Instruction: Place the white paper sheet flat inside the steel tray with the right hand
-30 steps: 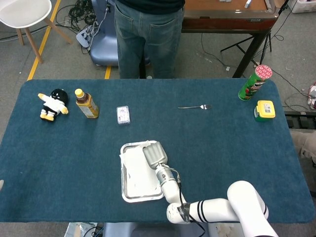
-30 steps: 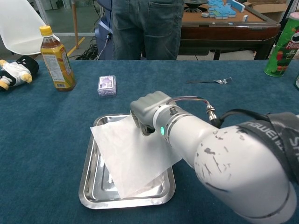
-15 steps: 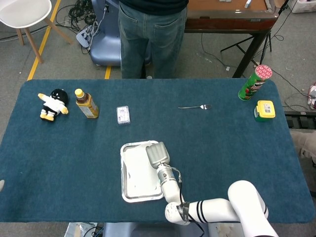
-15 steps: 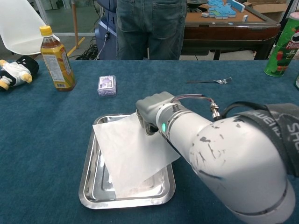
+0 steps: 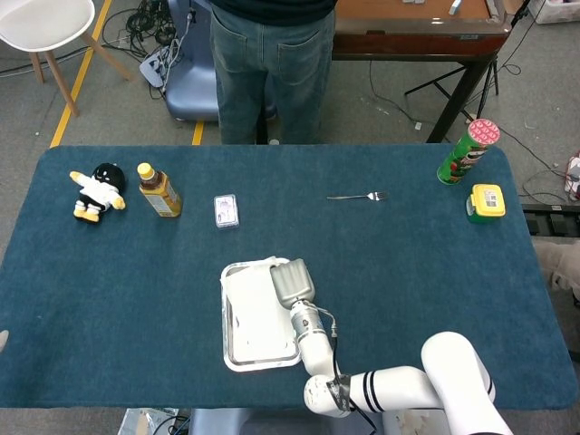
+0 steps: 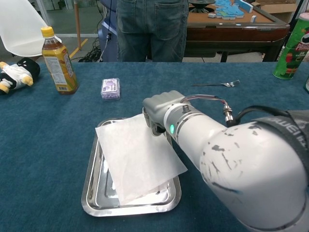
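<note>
Right hand [image 6: 161,112], fingers curled resting on the white paper sheet [image 6: 137,159], has drifted toward 3 o'clock, so the sheet sits crooked over the rectangular steel tray [image 6: 91,181], overhanging, not yet flat.

Grey right hand [image 6: 161,110], scuffed white arm, green light.

The tray [image 6: 91,193] sits low in the frame, near the front edge of the desk [image 5: 109,272]. The paper [image 6: 137,157] lies in it, skewed, its right corner over the tray's right rim. The right hand [image 6: 161,112] is at the paper's upper right edge. At upper left stand the toy [image 5: 97,191], then the bottle [image 5: 159,190], then the card box [image 5: 227,211]. The fork [image 5: 357,196] lies upper centre, with the can [image 5: 468,152] and a small box [image 5: 487,202] at upper right.
</note>
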Tool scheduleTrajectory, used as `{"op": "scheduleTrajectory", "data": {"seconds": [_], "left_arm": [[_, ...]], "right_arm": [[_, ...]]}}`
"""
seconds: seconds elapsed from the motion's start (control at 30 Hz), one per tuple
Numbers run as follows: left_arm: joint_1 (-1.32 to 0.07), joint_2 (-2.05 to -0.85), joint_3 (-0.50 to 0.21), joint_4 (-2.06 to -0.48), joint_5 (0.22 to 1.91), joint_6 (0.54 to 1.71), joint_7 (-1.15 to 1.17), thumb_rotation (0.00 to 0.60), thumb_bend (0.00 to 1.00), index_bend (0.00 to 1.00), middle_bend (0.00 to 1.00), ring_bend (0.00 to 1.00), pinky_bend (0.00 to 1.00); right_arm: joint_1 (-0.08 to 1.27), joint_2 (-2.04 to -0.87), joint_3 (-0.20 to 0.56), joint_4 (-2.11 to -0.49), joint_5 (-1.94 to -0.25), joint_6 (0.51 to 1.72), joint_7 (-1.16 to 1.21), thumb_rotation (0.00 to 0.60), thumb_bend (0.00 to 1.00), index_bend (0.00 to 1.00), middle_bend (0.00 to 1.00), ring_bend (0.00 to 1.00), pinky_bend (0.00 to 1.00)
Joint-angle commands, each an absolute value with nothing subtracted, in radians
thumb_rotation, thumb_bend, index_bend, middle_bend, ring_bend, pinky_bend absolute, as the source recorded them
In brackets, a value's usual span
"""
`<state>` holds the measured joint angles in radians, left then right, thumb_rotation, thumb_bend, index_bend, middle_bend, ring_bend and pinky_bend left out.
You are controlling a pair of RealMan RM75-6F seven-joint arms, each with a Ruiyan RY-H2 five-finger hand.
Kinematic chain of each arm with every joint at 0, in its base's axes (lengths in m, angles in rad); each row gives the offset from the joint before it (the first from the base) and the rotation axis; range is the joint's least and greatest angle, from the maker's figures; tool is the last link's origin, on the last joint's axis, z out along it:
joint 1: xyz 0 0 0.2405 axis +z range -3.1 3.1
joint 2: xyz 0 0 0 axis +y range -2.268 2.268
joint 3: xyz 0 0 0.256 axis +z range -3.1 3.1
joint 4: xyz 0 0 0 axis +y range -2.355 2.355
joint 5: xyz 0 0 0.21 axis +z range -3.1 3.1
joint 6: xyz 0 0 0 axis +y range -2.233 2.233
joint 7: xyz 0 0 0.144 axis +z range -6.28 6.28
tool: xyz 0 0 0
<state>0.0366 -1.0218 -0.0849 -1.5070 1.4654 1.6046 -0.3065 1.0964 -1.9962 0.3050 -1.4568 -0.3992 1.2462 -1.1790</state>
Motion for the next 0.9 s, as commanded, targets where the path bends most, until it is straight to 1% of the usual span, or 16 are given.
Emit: {"op": "scheduleTrajectory", "data": {"seconds": [0.03,0.2,0.3,0.43,0.53,0.67,0.77,0.9], "left_arm": [[0.036,-1.022,-0.085,-1.508,1.466,1.603,-0.305,0.6,0.28,0.57,0.45,0.39,0.55],[0.034,-1.023,-0.084,-1.51,1.465,1.6,-0.299,0.6,0.28,0.57,0.45,0.39,0.55],[0.033,-1.025,-0.083,-1.509,1.465,1.598,-0.296,0.6,0.28,0.57,0.45,0.39,0.55],[0.031,-1.026,-0.082,-1.512,1.467,1.596,-0.287,0.6,0.28,0.57,0.45,0.39,0.55],[0.029,-1.027,-0.081,-1.515,1.468,1.594,-0.279,0.6,0.28,0.57,0.45,0.39,0.55],[0.029,-1.028,-0.08,-1.516,1.468,1.594,-0.274,0.6,0.28,0.57,0.45,0.39,0.55],[0.029,-1.029,-0.08,-1.515,1.465,1.592,-0.274,0.6,0.28,0.57,0.45,0.39,0.55],[0.029,-1.028,-0.082,-1.514,1.458,1.59,-0.274,0.6,0.28,0.57,0.45,0.39,0.55]], "right_arm": [[1.087,-1.979,0.3,-1.484,-0.418,1.251,-1.168,0.6,1.0,0.36,1.0,1.0,1.0],[1.058,-1.917,0.262,-1.571,-0.492,1.253,-1.135,0.6,1.0,0.36,1.0,1.0,1.0],[1.037,-1.862,0.222,-1.631,-0.563,1.233,-1.102,0.6,1.0,0.36,1.0,1.0,1.0],[1.014,-1.782,0.167,-1.692,-0.684,1.182,-1.037,0.6,1.0,0.36,1.0,1.0,1.0],[1.006,-1.724,0.13,-1.718,-0.772,1.116,-0.977,0.6,1.0,0.36,1.0,1.0,1.0],[1.007,-1.655,0.077,-1.722,-0.907,1.013,-0.893,0.6,1.0,0.36,1.0,1.0,1.0],[1.004,-1.631,0.043,-1.706,-1.01,0.971,-0.838,0.6,1.0,0.36,1.0,1.0,1.0],[0.999,-1.612,0.018,-1.689,-1.121,0.937,-0.76,0.6,1.0,0.36,1.0,1.0,1.0]]}}
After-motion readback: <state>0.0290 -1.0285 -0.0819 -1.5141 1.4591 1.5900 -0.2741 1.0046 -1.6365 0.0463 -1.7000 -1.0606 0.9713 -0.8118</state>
